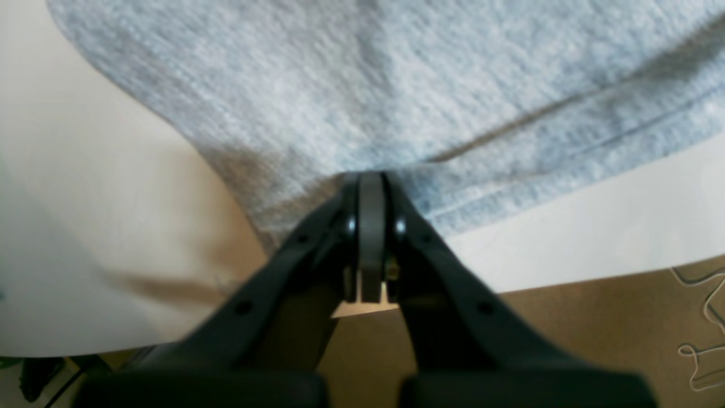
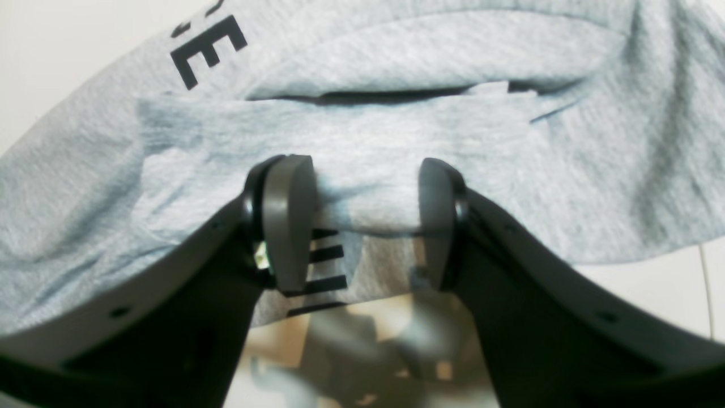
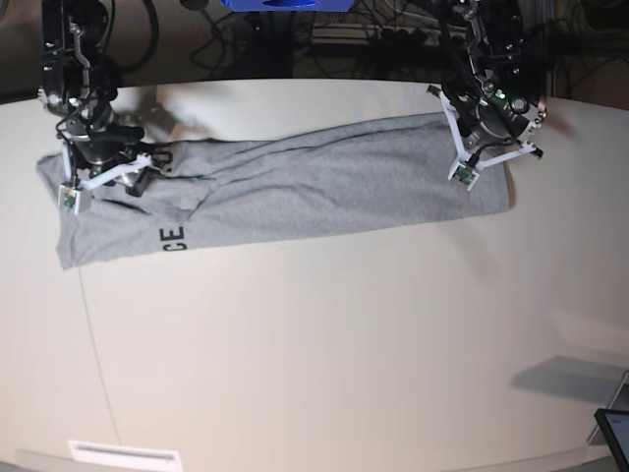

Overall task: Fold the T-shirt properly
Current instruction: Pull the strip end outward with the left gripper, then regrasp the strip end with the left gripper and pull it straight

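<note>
The T-shirt (image 3: 314,192) lies as a long light-grey strip across the far half of the table, with black letters (image 3: 172,236) near its left end. My left gripper (image 1: 371,177) is shut on the cloth beside the stitched hem (image 1: 566,164); in the base view this left gripper (image 3: 480,143) sits over the strip's right end. My right gripper (image 2: 368,221) is open, its grey pads (image 2: 289,221) standing apart with a flat layer of T-shirt (image 2: 396,130) between them, near more black lettering (image 2: 207,51). From the base view this right gripper (image 3: 110,162) is over the strip's left end.
The white table (image 3: 324,344) stretches toward the camera. Its edge (image 1: 595,266) lies just behind my left gripper, with brown floor beyond. A thin seam (image 3: 90,324) runs down the left side, a white label (image 3: 123,454) sits at the front edge, a dark device (image 3: 614,433) at the bottom right.
</note>
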Controlling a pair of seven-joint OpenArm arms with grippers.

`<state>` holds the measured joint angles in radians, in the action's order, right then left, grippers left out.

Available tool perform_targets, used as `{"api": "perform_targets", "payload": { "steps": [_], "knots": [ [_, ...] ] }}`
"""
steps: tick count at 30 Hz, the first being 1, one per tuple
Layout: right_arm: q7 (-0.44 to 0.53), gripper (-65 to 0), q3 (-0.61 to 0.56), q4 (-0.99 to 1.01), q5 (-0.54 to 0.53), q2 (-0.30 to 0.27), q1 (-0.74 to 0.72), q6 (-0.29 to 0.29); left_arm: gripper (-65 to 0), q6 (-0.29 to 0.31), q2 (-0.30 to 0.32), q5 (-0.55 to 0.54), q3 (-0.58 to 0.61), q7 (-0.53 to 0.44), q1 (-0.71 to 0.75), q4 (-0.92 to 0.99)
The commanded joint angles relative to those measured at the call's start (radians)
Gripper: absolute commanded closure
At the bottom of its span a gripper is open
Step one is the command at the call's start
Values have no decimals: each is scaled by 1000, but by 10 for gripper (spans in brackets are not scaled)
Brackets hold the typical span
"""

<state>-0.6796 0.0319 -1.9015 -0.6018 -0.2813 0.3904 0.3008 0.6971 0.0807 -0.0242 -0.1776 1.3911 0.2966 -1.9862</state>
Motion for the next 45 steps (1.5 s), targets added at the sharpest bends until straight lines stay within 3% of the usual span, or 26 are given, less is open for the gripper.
{"api": "perform_targets", "payload": {
  "steps": [1,5,15,18,21,31,35,37,39,42,45],
  "knots": [
    [19,-292,3,-16,1,-8,-5,-4,0,1,4,0,-1,5,5,-17],
    [19,-290,3,-16,1,-6,-5,-4,0,1,15,-112,-4,5,29,-15],
    [19,-290,3,-14,1,-6,-3,-4,0,1,110,-443,-17,5,82,-15],
    [19,-290,3,-14,1,-6,-3,-4,0,1,124,-524,-93,5,80,-15],
    [19,-290,1,-14,1,-6,-3,-4,0,1,156,-534,-165,5,80,-15],
    [19,-290,1,-14,1,24,-12,-4,0,1,327,-541,-198,5,80,-15],
    [19,-290,1,-13,1,26,-21,-4,0,1,316,-627,-300,5,66,-23],
    [19,-290,1,-13,1,26,-24,-4,0,1,293,-716,-356,5,28,-22],
    [19,-290,0,-14,1,26,-24,-4,0,1,261,-733,-403,5,-15,-22],
    [19,-290,0,-20,1,20,-20,-5,0,1,193,-649,-417,5,-92,-18],
    [19,-290,0,-37,3,12,-18,-5,0,1,155,-532,-345,5,-119,-22]
  ]
}}
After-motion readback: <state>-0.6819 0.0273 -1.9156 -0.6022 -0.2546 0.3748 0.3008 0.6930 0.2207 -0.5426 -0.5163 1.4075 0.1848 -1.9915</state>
